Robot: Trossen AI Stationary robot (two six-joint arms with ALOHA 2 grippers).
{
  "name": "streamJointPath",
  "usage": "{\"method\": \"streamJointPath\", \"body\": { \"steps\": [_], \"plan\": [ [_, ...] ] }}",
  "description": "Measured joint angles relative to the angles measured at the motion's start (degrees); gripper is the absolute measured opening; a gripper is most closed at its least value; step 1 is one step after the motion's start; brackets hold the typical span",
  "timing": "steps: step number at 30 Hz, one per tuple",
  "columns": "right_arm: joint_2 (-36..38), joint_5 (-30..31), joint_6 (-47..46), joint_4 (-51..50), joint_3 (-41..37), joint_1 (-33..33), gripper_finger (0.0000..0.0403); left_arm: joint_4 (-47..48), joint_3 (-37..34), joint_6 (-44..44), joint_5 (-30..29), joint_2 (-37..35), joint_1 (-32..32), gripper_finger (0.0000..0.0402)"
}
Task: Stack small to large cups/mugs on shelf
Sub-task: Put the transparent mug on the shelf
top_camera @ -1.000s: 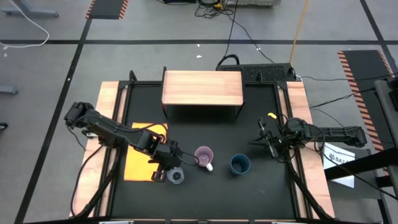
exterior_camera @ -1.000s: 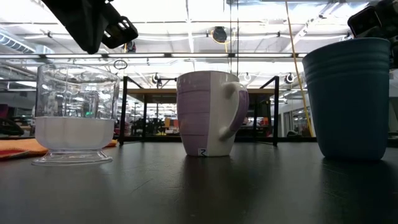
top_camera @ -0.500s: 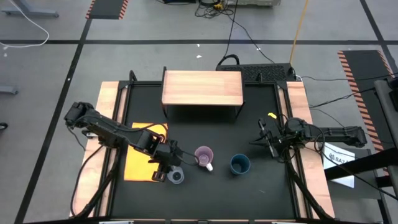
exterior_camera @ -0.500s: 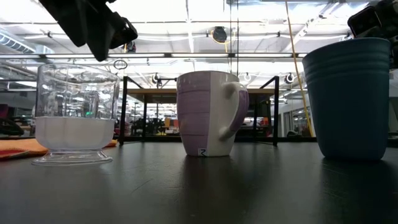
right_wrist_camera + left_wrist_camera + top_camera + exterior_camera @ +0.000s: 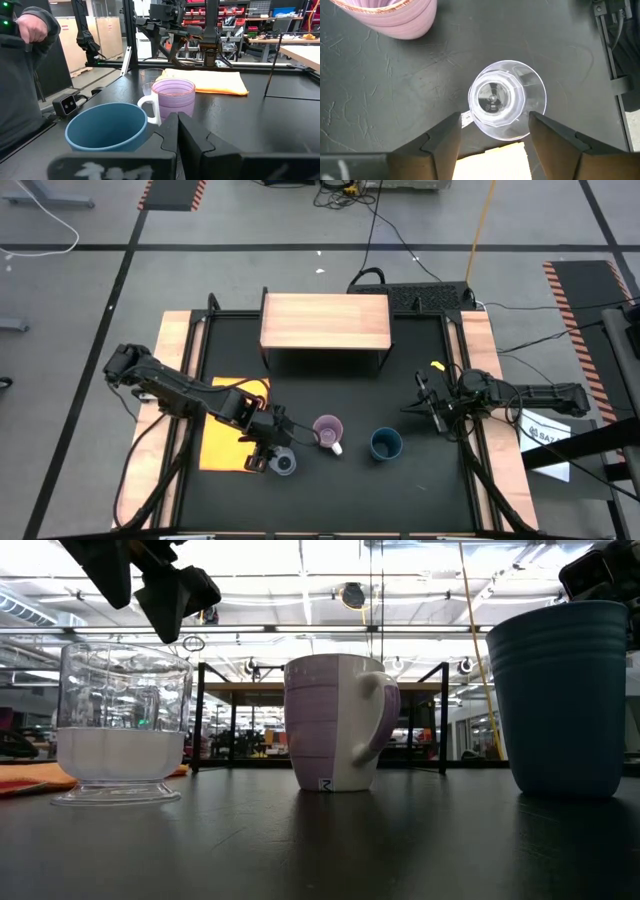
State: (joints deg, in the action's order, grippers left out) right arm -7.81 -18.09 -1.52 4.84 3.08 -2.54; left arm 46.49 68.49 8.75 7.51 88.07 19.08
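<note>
Three vessels stand in a row along the lower middle of the black table [image 5: 420, 480] in the high view: one clear glass cup [image 5: 285, 465] at left, one light purple mug [image 5: 328, 430] in the centre and one dark teal cup [image 5: 385, 445] at right. All three rest on the tabletop, none on the single wooden shelf [image 5: 325, 321], which stands on black legs at the upper centre. One yellow-orange mat [image 5: 218, 442] lies at the lower left.

The left gripper [image 5: 492, 142] hangs directly above the glass cup, its two fingers [image 5: 442, 145] spread wide to either side of the rim and touching nothing. Against the low view of a second ago, its dark tip in the upper left of the frame has shifted slightly; the cups and mug have not moved.

The right gripper [image 5: 177, 130] waits at the right edge of the table, its fingers pressed together and empty, with the teal cup and purple mug in front of it.

A white label at the lower right in the high view carries dark lettering too small to read. A small mark near the mug's base in the low view is also illegible. A person's grey sleeve [image 5: 20, 75] shows at the left of the right wrist view.
</note>
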Motion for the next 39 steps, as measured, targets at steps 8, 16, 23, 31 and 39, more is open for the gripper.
{"method": "streamJointPath", "body": {
  "steps": [8, 16, 23, 31, 39],
  "plan": [
    [0.00, 0.00, -0.02, 0.00, -0.01, 0.01, 0.0000, 0.01, 0.00, -1.64, -0.02, 0.00, -2.26, 0.0234],
    [0.00, 0.00, 0.00, -0.20, 0.01, 0.00, 0.0000, 3.26, -0.04, -2.27, 1.97, 0.61, -4.43, 0.0234],
    [0.02, 0.00, 0.00, -0.37, 0.00, 0.02, 0.0000, 3.13, -0.18, -1.17, 4.53, 1.97, -4.30, 0.0234],
    [-0.39, 0.02, 0.00, -0.39, 0.01, 0.02, 0.0000, 2.73, -0.02, -0.66, 4.66, 6.39, -3.51, 0.0234],
    [-0.96, 0.00, -1.49, -0.39, 0.01, -0.01, 0.0000, 2.55, -0.02, -0.63, 4.47, 6.83, -3.51, 0.0234]
  ]
}}
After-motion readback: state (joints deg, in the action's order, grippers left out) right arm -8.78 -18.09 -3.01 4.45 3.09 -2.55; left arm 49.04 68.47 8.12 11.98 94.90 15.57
